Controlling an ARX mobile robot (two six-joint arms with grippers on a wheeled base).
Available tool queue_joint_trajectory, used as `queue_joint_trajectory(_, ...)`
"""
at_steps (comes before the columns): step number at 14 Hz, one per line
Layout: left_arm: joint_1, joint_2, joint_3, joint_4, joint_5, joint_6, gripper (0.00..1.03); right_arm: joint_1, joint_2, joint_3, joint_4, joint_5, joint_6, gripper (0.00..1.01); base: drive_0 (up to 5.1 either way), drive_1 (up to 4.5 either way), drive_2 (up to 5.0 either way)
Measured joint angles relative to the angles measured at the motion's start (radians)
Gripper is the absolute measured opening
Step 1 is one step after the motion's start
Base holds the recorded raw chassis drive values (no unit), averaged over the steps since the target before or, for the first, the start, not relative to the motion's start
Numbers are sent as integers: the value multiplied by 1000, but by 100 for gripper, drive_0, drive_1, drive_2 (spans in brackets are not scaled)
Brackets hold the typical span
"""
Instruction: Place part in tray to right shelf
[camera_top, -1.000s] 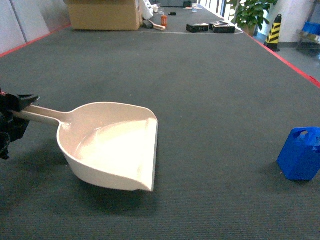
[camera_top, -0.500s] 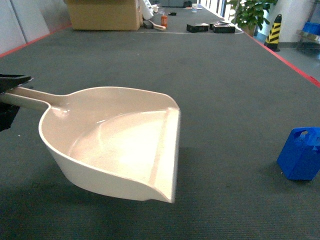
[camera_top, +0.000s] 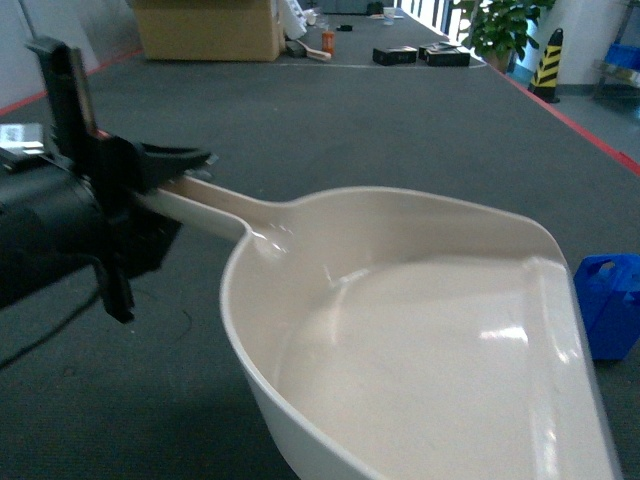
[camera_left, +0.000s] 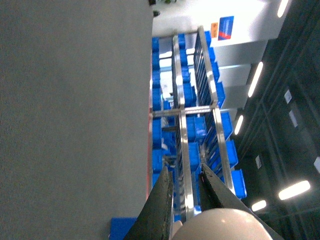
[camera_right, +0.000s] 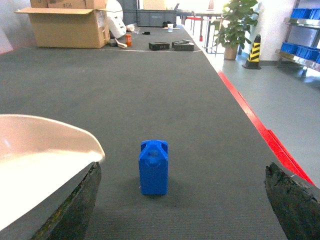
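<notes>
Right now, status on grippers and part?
Left gripper shut on tray handle, tray lifted. Right gripper open, empty. Part upright on table, unobstructed.

The left end effector (camera_top: 165, 160) is matte black, with slim tapered fingers (camera_left: 160, 205) on a bulky rounded black wrist housing, a thin black cable trailing beneath. The right end effector (camera_right: 182, 200) shows two dark, worn, rough-edged fingertips (camera_right: 75, 205).
</notes>
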Motion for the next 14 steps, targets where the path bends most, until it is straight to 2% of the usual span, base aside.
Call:
queue_joint_trajectory(1, -19, 32, 1, -5, 8, 3, 13, 0, 0, 0, 0, 0, 0, 98, 0, 0, 0)
queue_joint_trajectory(4, 5, 35, 4, -1, -7, 18, 13, 0, 0, 0, 1, 0, 0, 98, 0, 0, 0)
queue_joint_trajectory(6, 0, 35, 5, -2, -5, 19, 13, 0, 0, 0, 0, 0, 0, 98, 0, 0, 0)
queue_joint_trajectory(7, -5, 35, 5, -2, -2, 19, 13, 9, 9, 6, -38, 29, 3, 98, 0, 0, 0)
queue_joint_trajectory(8, -5, 35, 5, -3, 0, 19, 13, 77, 204, 101, -205, 244, 6, 98, 0, 0, 0)
queue_joint_trajectory(9, -5, 35, 5, -2, -3, 21, 13, 14, 391, 151, -137, 312, 11, 98, 0, 0, 0)
queue_joint_trajectory(10, -3, 35, 5, -5, -5, 23, 13, -56, 551, 195, -30, 291, 15, 98, 0, 0, 0)
queue_joint_trajectory(11, -3, 35, 5, -5, -5, 23, 13, -74, 711, 248, 74, 251, 14, 98, 0, 0, 0)
queue_joint_trajectory(13, -3, 35, 5, -3, -2, 23, 13, -62, 1006, 377, 175, 163, 21, 98, 0, 0, 0)
queue_joint_trajectory(14, -3, 35, 5, -3, -2, 23, 13, -42, 1108, 434, 199, 146, 28, 98, 0, 0, 0)
